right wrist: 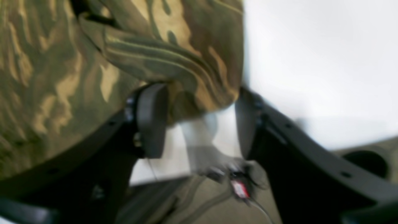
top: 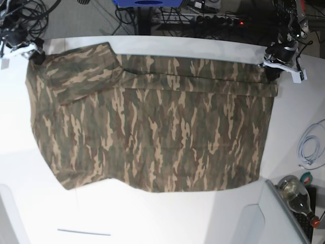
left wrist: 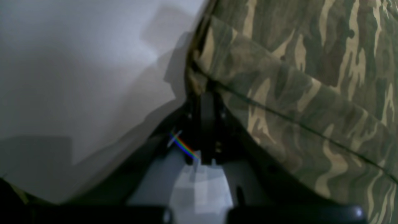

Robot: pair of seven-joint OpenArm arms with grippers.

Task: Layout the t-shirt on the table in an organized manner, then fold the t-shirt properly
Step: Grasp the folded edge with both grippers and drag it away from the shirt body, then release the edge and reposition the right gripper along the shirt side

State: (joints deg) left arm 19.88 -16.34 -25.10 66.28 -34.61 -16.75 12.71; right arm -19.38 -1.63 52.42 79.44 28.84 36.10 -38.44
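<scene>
The camouflage t-shirt [top: 152, 122] lies spread flat on the white table [top: 167, 213], with one part folded over at its far left [top: 81, 71]. My left gripper [top: 274, 70] is at the shirt's far right corner. In the left wrist view its fingers [left wrist: 206, 93] are shut on a folded edge of the t-shirt [left wrist: 295, 93]. My right gripper [top: 34, 53] is at the far left corner. In the right wrist view its jaws [right wrist: 199, 104] stand open, a fold of the t-shirt [right wrist: 174, 59] hanging loose between the two pads [right wrist: 152, 118].
A glass bottle [top: 293, 192] lies off the table's right side, and a coil of white cable [top: 307, 148] lies on the tabletop near that side. Dark cables [top: 30, 15] and a blue object [top: 147, 2] sit behind the far edge. A thin dark seam line [top: 84, 232] marks the near tabletop.
</scene>
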